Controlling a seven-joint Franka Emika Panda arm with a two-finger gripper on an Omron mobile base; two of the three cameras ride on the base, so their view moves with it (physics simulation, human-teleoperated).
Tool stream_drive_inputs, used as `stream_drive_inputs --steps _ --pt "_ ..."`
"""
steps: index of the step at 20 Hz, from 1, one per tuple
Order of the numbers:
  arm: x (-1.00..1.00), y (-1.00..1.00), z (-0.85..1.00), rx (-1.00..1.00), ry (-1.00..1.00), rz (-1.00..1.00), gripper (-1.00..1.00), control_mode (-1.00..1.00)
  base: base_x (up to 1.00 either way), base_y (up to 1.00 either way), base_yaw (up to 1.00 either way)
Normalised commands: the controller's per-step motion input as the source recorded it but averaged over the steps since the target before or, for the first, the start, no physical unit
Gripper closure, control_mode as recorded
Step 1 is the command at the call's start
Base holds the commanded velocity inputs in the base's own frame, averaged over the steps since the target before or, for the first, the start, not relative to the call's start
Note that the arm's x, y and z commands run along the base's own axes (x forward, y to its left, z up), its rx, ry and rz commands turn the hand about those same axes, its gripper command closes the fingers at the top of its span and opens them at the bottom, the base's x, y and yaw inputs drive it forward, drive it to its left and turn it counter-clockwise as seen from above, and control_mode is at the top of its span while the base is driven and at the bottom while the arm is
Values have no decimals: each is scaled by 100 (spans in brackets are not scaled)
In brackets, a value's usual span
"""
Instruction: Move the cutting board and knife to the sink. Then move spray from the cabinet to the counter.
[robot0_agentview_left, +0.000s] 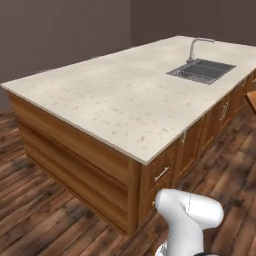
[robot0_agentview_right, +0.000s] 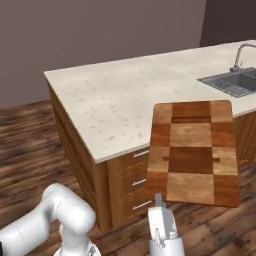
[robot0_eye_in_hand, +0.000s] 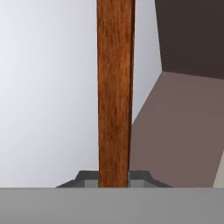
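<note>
Right base view: cutting board upright in the air, off the counter, well short of the sink. Hand view: board edge-on, gripper clamped on its lower edge, 2 fingers flanking it.

The counter lay bare and flat from its near corner to the sink, open passage across the whole top; the faucet rose at the sink's far edge, the one upright obstacle there; the basin itself was open from above; the cutting board stood upright in the gripper, held off the counter's front edge, its broad face blocking the line toward the drawers; floor before the island was free.
</note>
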Motion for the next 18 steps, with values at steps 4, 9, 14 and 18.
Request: stream_drive_inputs --steps 4,9,14,18 --pt "0 0 0 0 0 0 100 100 1 -100 35" --pt "0 0 0 0 0 0 100 100 9 -100 36" --pt "0 0 0 0 0 0 100 100 13 -100 36" --pt "0 0 0 0 0 0 100 100 13 -100 35"
